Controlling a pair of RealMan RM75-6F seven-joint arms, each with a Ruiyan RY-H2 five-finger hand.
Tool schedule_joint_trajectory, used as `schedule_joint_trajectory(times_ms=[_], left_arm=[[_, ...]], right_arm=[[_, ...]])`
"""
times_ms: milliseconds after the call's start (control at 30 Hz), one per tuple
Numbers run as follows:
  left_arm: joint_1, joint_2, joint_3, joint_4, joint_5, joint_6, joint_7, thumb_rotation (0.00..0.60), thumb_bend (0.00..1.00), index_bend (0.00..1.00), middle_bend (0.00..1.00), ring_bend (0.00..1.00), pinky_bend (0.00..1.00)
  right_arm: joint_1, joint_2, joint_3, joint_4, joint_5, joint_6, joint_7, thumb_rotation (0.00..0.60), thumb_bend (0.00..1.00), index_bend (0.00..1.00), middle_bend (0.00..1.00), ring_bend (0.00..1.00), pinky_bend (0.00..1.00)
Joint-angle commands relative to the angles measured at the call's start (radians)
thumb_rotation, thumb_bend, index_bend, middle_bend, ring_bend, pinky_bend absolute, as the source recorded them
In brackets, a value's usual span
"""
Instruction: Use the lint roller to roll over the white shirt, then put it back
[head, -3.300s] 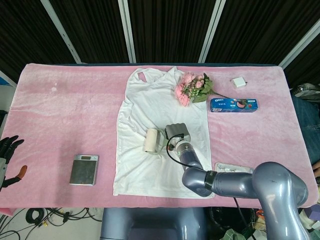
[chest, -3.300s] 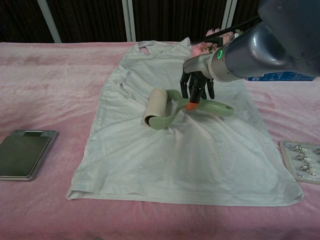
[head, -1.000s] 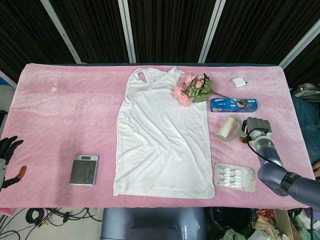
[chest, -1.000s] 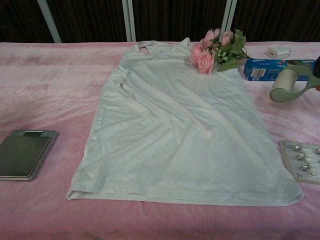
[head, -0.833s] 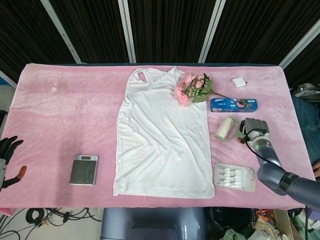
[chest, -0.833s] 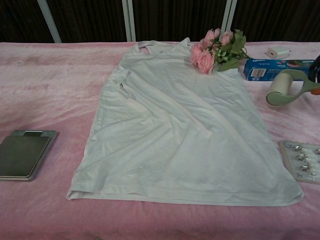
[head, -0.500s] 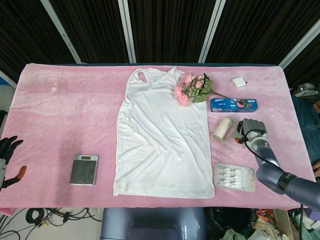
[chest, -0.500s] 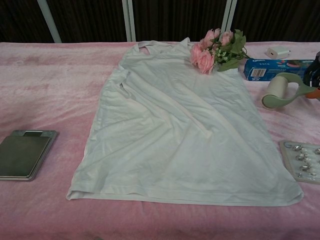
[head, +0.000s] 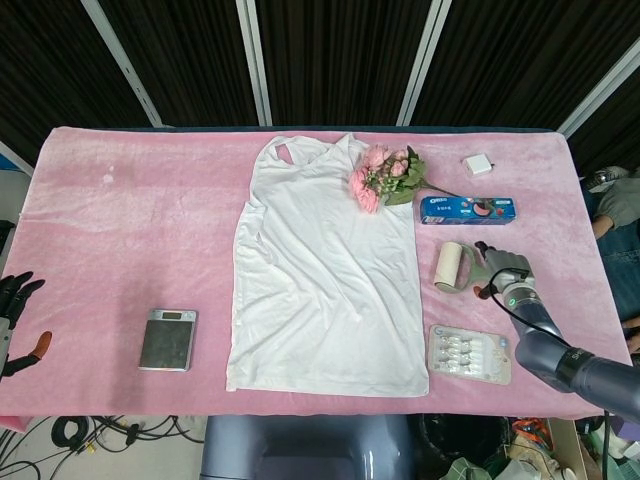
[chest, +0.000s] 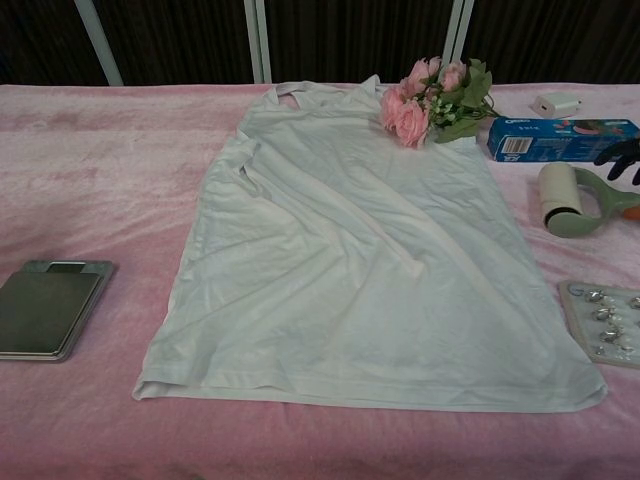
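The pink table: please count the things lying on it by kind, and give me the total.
Clothing: 1, the white shirt
Cleaning tool: 1, the lint roller
Flowers: 1 bouquet
Boxes: 1 blue cookie box
Blister packs: 1
Chargers: 1 white
Scales: 1
Total: 7

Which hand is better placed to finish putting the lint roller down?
Right. The right hand is at the lint roller, which lies on the pink cloth beside the shirt. The left hand is at the far left edge.
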Motion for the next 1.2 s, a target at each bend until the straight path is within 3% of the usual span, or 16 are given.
schedule_joint_trajectory(times_ms=[33,233,367,467,533,667,800,933,1200], left_arm=[[0.000,0.000,0.000,0.000,0.000,0.000,0.001,0.600,0.37,0.14,0.08,0.03,0.16],[0.000,0.000,-0.001,0.000,0.001,0.001,0.001,0.600,0.37,0.14,0.08,0.03,0.16],[0.001,-0.002,-0.003,0.001,0.003,0.008,0.002,0.600,0.37,0.14,0.08,0.03,0.16],[0.002,-0.005,-0.007,0.003,0.001,0.014,0.002,0.600,0.37,0.14,0.08,0.03,0.16],[0.002,-0.005,-0.010,0.002,0.001,0.017,0.003,0.600,0.37,0.14,0.08,0.03,0.16],[0.003,-0.005,-0.011,0.002,0.007,0.024,0.008,0.600,0.37,0.13,0.08,0.03,0.16],[0.004,-0.002,-0.013,-0.001,0.007,0.029,0.004,0.600,0.37,0.13,0.08,0.03,0.16],[0.005,0.001,-0.014,-0.002,0.010,0.034,-0.001,0.600,0.37,0.13,0.08,0.03,0.15],[0.004,0.003,-0.012,0.000,0.012,0.030,0.002,0.600,0.37,0.13,0.08,0.03,0.15]], right_arm=[[0.003,0.010,0.000,-0.008,0.000,0.003,0.016,0.600,0.20,0.00,0.02,0.09,0.21],[-0.012,0.075,0.010,-0.065,-0.038,0.013,0.068,0.600,0.19,0.00,0.01,0.08,0.21],[-0.072,0.158,0.040,-0.187,-0.166,0.111,0.128,0.600,0.19,0.00,0.01,0.08,0.21],[-0.151,0.210,0.054,-0.304,-0.322,0.253,0.178,0.600,0.19,0.00,0.01,0.08,0.20],[-0.237,0.236,0.055,-0.393,-0.478,0.405,0.225,0.600,0.19,0.00,0.01,0.08,0.20],[-0.422,0.218,-0.004,-0.482,-0.810,0.718,0.281,0.600,0.19,0.00,0.01,0.08,0.20],[-0.579,0.148,-0.080,-0.454,-1.070,0.947,0.299,0.600,0.19,0.00,0.01,0.08,0.19],[-0.674,0.076,-0.124,-0.377,-1.224,1.060,0.296,0.600,0.19,0.00,0.01,0.07,0.19],[-0.751,0.011,-0.155,-0.300,-1.324,1.095,0.269,0.600,0.19,0.00,0.01,0.07,0.19]])
